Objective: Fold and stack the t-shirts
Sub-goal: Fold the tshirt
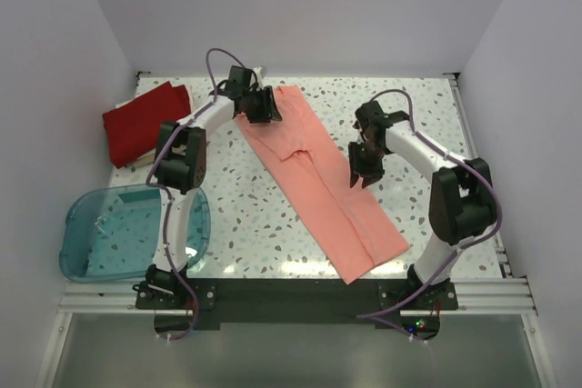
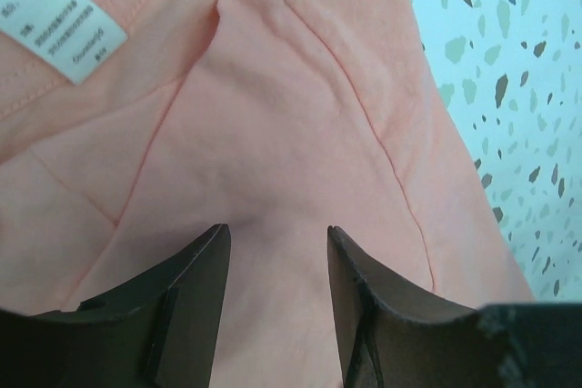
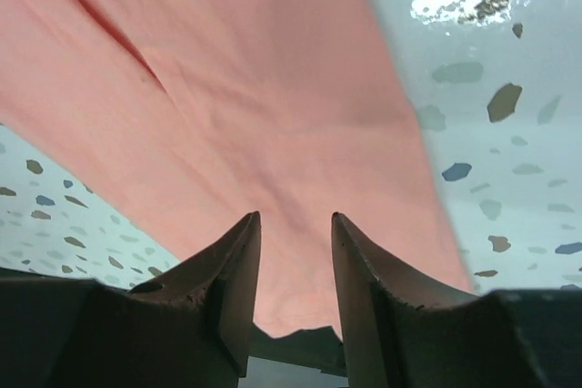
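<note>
The salmon-pink t-shirt (image 1: 318,184) lies folded into a long strip, running diagonally from back left to front right on the speckled table. My left gripper (image 1: 261,108) is at its far, collar end. In the left wrist view that gripper (image 2: 277,229) is open, with pink cloth and a white care label (image 2: 59,15) under it. My right gripper (image 1: 361,168) is at the strip's right edge, about midway along. It (image 3: 296,217) is open too, its fingertips over the cloth near the edge. A deep red t-shirt (image 1: 144,120) lies folded at the back left.
A translucent blue tub (image 1: 127,229) stands at the front left beside the left arm's base. A pale edge of cloth (image 1: 136,163) shows under the red t-shirt. White walls close in the table on three sides. The table's metal rail (image 1: 291,293) runs along the near edge.
</note>
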`<state>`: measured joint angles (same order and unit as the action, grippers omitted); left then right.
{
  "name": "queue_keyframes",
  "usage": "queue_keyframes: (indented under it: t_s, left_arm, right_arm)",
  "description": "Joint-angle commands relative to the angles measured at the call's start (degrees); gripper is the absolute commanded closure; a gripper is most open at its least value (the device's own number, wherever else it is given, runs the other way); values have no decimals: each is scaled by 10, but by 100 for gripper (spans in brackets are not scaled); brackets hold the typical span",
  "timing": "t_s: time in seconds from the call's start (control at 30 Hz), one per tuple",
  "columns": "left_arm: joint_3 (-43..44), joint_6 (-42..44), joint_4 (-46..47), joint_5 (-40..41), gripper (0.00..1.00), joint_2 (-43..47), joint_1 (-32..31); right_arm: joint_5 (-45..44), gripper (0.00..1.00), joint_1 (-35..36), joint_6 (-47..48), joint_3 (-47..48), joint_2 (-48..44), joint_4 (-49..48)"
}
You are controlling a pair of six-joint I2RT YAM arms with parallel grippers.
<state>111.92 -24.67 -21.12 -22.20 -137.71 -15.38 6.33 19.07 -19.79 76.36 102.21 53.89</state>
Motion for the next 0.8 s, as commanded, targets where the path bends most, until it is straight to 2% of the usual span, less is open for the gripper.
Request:
queue_keyframes:
  t_s: [0.0,0.13,0.3,0.53,0.77]
  left_arm:
    - [-46,-17,4,9,48,84,-6]
    - [-114,-21,8,9,48,110,-11]
    - [-200,-35,48,1,48,125,-11]
    - [-196,-30,55,6,48,83,-11]
    - [-141,-8,60,8,48,15,-10]
  right_arm:
    - [-17,60,-1,16,-34,-45,47]
    - [6,65,1,-2,-116,-71,24]
    - [26,66,12,-23,-151,-63,-20]
    - [35,67,27,-38,-161,-10,-62]
    - [48,67,90,-70,-167,32,-87]
